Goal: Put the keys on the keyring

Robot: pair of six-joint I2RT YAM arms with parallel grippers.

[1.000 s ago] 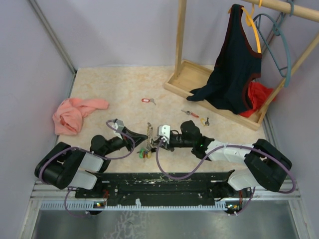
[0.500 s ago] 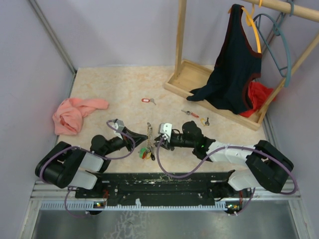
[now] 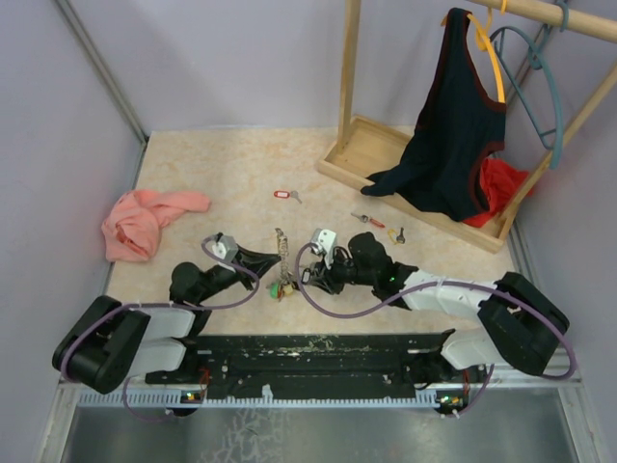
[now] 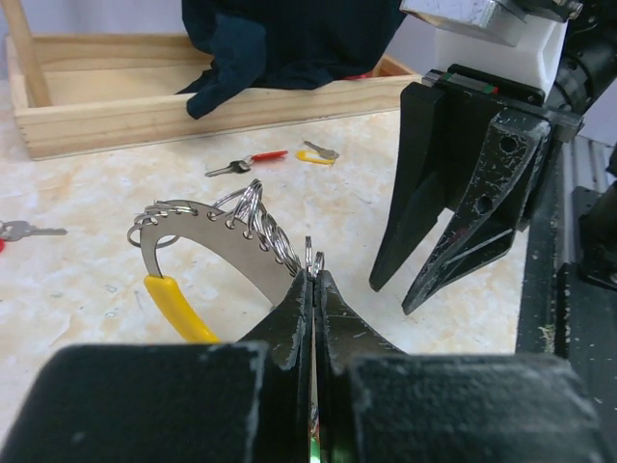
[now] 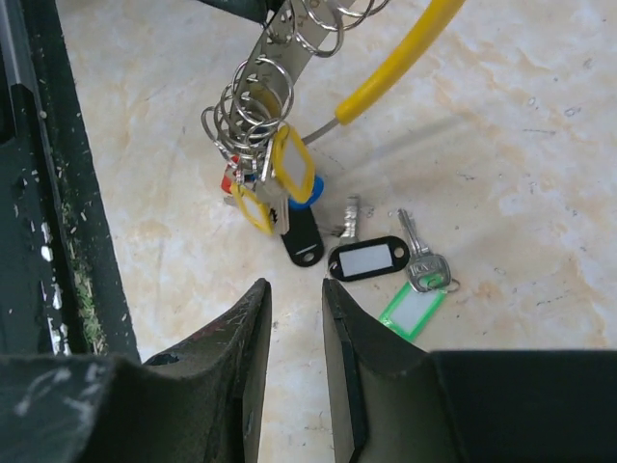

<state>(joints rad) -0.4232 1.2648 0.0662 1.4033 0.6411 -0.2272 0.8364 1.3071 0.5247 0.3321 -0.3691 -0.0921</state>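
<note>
Silvery keyring [image 4: 193, 224] hangs pinched in my tightly closed left end effector [image 4: 313, 277]. Loose keys [image 5: 416, 268] lie on the surface [image 5: 511, 145] just below the keyring, under my narrowly parted, empty right end effector [image 5: 294, 285]. Flat keys may skid away from a shallow pinch.

Inventory, by kind:

- Keyring [image 4: 193, 231]: one, with small split rings too bunched to count.
- Tags on the bunch: two yellow tags [image 5: 292, 164], one blue tag [image 5: 307, 193] and one red tag [image 5: 228, 180], mostly hidden.
- Tags low under the bunch: two black tags [image 5: 364, 260] and one green tag [image 5: 415, 309], with two silver keys [image 5: 416, 253].
- Loose keys farther back on the bench: three, namely one red-tagged key [image 3: 281, 195], one red-headed key [image 3: 366, 220] and one yellow-headed key [image 3: 397, 233].
- Cloths: two, a pink cloth [image 3: 145, 220] by the left edge and a red cloth [image 3: 496, 188].
- Dark vest [image 3: 453, 125]: one.
- Hangers: two, an orange hanger [image 3: 494, 58] and a teal hanger [image 3: 540, 87].
- Wooden rack [image 3: 349, 68]: one.
- Claws: two, a left claw [image 4: 313, 280] and a right claw [image 5: 294, 285].
</note>
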